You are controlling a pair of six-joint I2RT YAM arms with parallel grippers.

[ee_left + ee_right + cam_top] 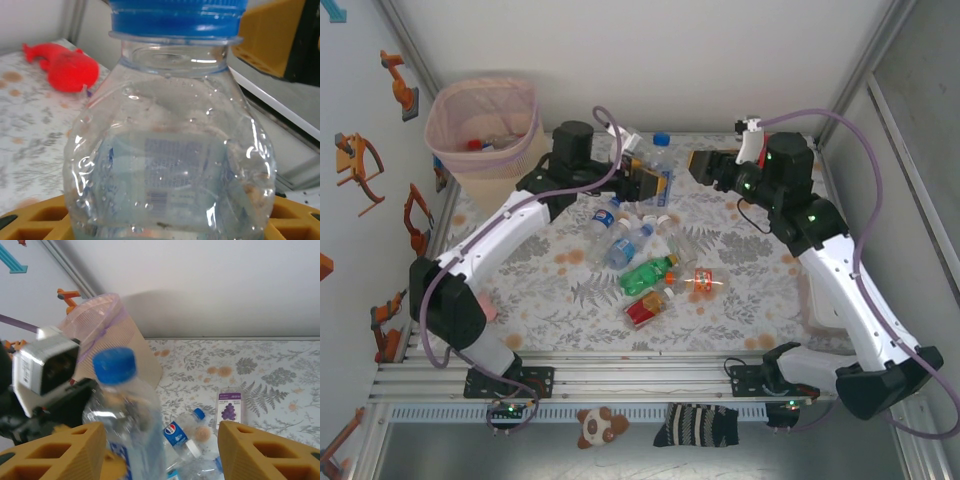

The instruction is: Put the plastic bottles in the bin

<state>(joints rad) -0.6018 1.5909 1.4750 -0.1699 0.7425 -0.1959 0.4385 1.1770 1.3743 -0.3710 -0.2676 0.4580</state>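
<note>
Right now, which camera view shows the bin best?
The top external view: the bin stands nearly whole there, seen from above, with its open mouth and things inside. The right wrist view gives its side wall and bag rim, partly hidden behind the left wrist camera and a clear bottle.

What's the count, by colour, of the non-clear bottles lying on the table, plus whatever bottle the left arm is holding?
Green bottle: 1
Red bottle: 1
Orange-labelled bottle: 1
Clear blue-capped bottle, held: 1
Total: 4
</note>
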